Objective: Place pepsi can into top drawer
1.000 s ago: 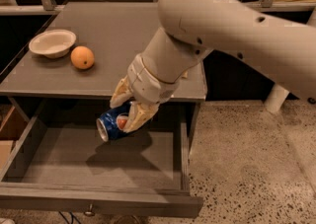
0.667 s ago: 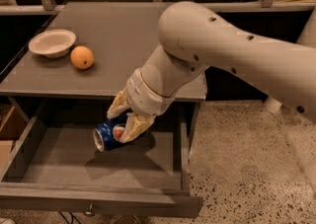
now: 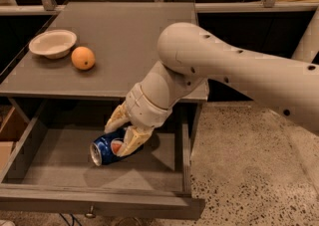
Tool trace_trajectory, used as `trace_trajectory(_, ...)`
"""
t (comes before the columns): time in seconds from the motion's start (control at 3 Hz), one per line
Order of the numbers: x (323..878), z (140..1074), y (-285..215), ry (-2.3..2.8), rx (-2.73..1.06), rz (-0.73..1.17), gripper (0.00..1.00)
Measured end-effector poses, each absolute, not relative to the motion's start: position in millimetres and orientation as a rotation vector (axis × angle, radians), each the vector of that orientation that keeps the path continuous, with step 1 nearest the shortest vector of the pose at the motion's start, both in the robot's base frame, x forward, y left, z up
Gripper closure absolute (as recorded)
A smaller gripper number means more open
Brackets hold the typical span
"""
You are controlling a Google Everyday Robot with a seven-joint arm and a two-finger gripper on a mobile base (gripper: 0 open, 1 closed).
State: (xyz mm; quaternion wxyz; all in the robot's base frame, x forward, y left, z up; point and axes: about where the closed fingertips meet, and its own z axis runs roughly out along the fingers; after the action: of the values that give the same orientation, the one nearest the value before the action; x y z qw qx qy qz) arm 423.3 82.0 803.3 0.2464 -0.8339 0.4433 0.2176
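The pepsi can (image 3: 105,149) is blue with a silver end and lies tilted on its side inside the open top drawer (image 3: 60,163), near the drawer's middle. My gripper (image 3: 122,133) reaches down into the drawer from the right, and its pale fingers (image 3: 130,141) are closed around the can's upper half. The can's bottom end faces the front left. The drawer's front panel with a small knob (image 3: 90,214) is at the bottom of the view.
On the grey tabletop (image 3: 124,41) stand a shallow white bowl (image 3: 52,43) and an orange (image 3: 82,57) at the left. A cardboard box (image 3: 9,130) sits left of the drawer. Speckled floor lies to the right.
My arm has moved lower and to the left, carrying the can deeper into the drawer, down near its floor.
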Motion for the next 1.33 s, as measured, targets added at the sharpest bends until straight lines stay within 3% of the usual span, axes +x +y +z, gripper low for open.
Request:
trace_trajectory(0.67, 422.4, 793.0, 88.0, 1.185, -2.253, 0.67, 1.0)
trace_trajectory(1.33, 427.9, 764.7, 107.8, 1.096, -2.2, 0.889, 1.0)
